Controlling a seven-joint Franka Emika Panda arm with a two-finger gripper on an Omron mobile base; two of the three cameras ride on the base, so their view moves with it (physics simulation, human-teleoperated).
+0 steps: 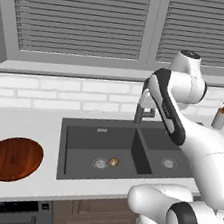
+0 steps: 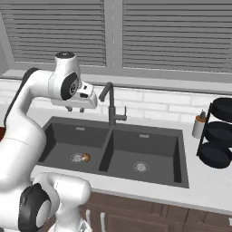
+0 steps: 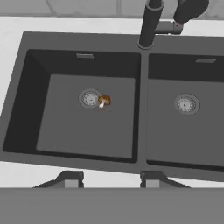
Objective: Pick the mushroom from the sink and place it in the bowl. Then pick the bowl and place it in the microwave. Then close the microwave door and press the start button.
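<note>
I'm at the very first step here, the pick of the mushroom, and nothing is in hand yet. Nearest to me, the gripper (image 2: 75, 109) hangs high over the sink's left side, pointing down. In the hand view its two fingertips (image 3: 70, 178) stand apart with nothing between them, so I call them open and empty.

Below them is the sink (image 1: 75, 172), dark grey, two basins side by side, one drain in each, so two drains counted. The mushroom (image 3: 104, 101) lies on the floor of the left basin, touching or just beside that basin's drain (image 3: 90, 98) on its right side. One mushroom, small and brown with a pale stem showing in the hand view.

My read of the next move: I need to bring the hand straight down into the left basin, centre the fingers over that little lump, and close gently. It's tiny and right next to the drain ring, so I'd watch that the tips straddle the mushroom and not the metal. The divider wall sits to the right, well apart, so there should be room.

Off to the left on the counter sits the bowl (image 1: 11, 158), one of them, reddish wood, empty, well apart from the sink. That's where the mushroom goes.

Farther back, one faucet (image 2: 110, 106) rises behind the divider, and one soap bottle (image 1: 221, 116) stands by the wall. On the right stands a rack of three dark plates (image 2: 219, 133).
</note>
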